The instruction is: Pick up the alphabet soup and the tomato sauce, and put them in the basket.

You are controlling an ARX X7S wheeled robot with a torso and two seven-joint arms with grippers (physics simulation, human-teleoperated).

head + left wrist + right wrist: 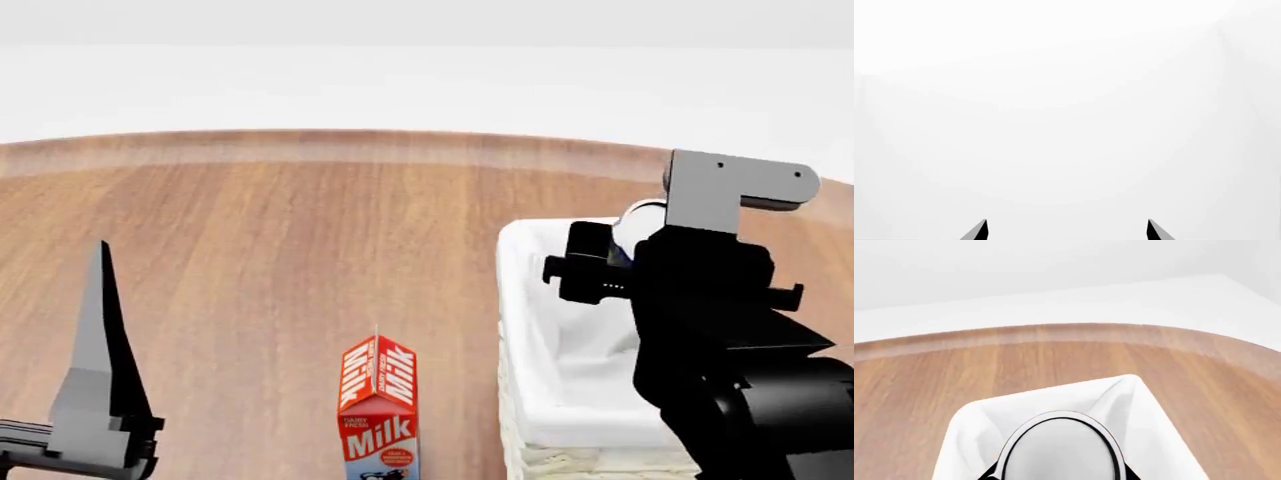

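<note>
Silvery can (1062, 450) — above basket (1147, 410).

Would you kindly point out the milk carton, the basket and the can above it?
Milk carton (378, 412): head view, on its red front face.
Basket (523, 300): head view, on the cloth-lined left rim.
Can (1062, 452): right wrist view, on its silvery top, over the basket.

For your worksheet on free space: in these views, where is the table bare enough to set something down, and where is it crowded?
Bare wood runs from the left gripper across to the milk carton, and along the far table edge. The near right is crowded: the basket sits there with the right gripper and its silvery-topped can above it.
</note>
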